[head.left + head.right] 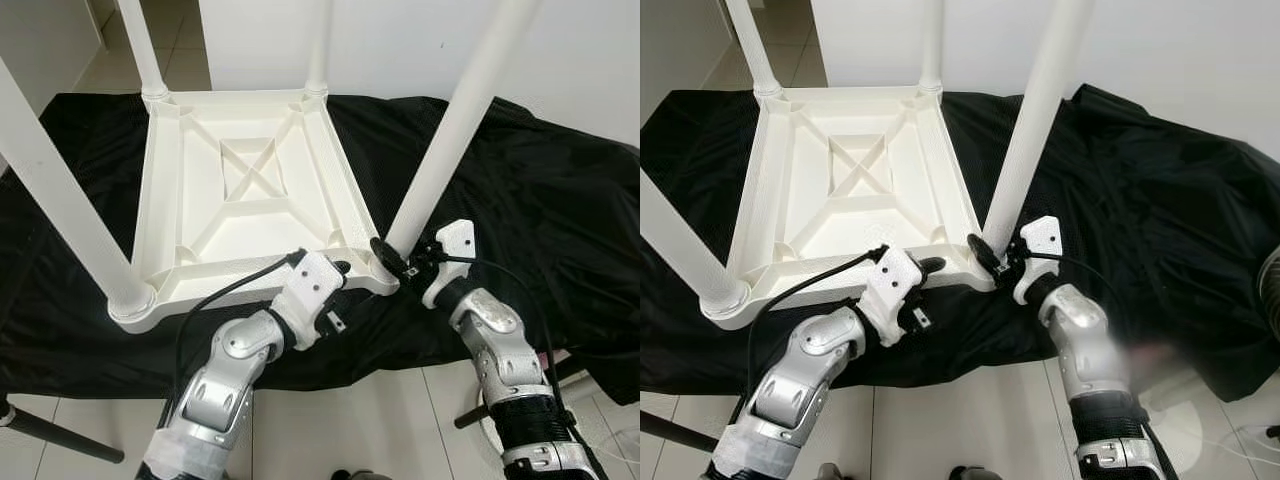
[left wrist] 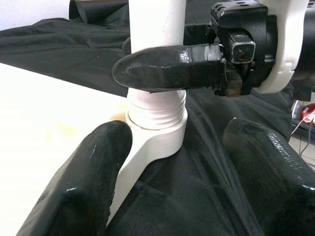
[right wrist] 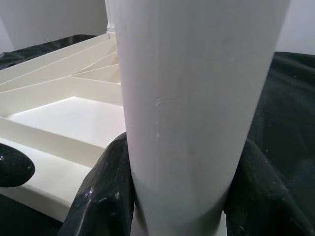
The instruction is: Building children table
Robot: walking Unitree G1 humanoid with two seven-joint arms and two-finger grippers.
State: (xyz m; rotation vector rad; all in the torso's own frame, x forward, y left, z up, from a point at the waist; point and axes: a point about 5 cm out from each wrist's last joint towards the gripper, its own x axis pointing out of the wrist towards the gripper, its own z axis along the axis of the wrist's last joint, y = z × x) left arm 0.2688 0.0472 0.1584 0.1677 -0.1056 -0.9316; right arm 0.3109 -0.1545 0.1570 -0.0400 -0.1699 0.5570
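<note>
White leg clamped at the near corner socket

White plastic table (image 1: 250,190) lies upside down on a black cloth (image 1: 540,220), legs pointing up. My right gripper (image 1: 388,258) is closed around the near-right leg (image 1: 450,130) just above its threaded socket (image 2: 156,118). My left gripper (image 1: 340,268) sits beside that socket at the table's near edge, fingers (image 2: 88,187) spread and holding nothing.

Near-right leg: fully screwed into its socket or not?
Not fully: threads show above the corner socket on the white plastic table leg, gripped by the right gripper.
</note>
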